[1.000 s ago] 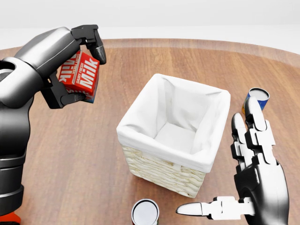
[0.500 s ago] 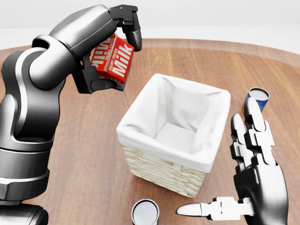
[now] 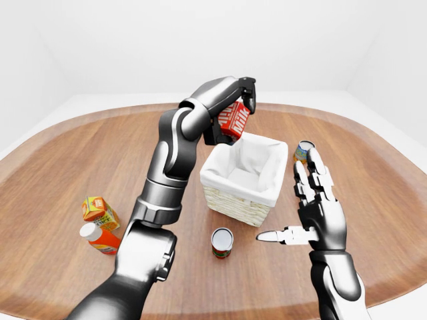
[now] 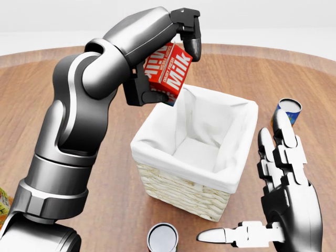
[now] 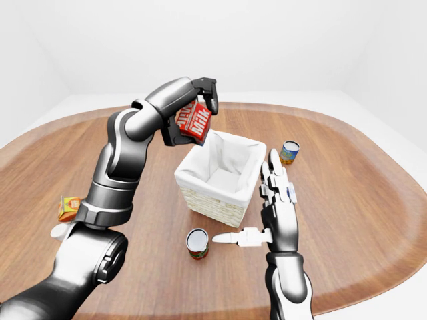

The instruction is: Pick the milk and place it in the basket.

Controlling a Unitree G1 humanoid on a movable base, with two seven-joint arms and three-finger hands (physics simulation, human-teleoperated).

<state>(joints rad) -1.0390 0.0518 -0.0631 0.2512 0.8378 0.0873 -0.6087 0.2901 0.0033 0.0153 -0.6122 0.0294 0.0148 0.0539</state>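
Left-eye view: A round wooden surface point(image 3: 80, 160) fills a white room. The left hand point(image 3: 235, 113) reaches in from the left and up, its fingers closed around a red milk point(image 3: 234, 121) carton, held tilted in the air over the top-left corner of the basket point(image 3: 243, 177). The basket is wicker with a white cloth lining and stands near the middle of the view. The right hand point(image 3: 317, 213) is raised at the right of the basket, palm flat, fingers spread wide and holding nothing. A can point(image 3: 222, 242) stands below the basket. A blue can point(image 3: 304, 151) stands just above the right hand. At the lower left lie an orange carton point(image 3: 100, 211) and a bottle point(image 3: 100, 239) with a white cap, close together.

Head view: Closer in. The milk's white lettering shows between the black fingers point(image 4: 193, 39) gripping it. The carton hangs above the basket's upper-left rim, apart from the lining.

Right-eye view: Much the same scene shifted. The milk again sits in the left hand above the basket's top-left corner, and the right hand stands open just right of the basket.
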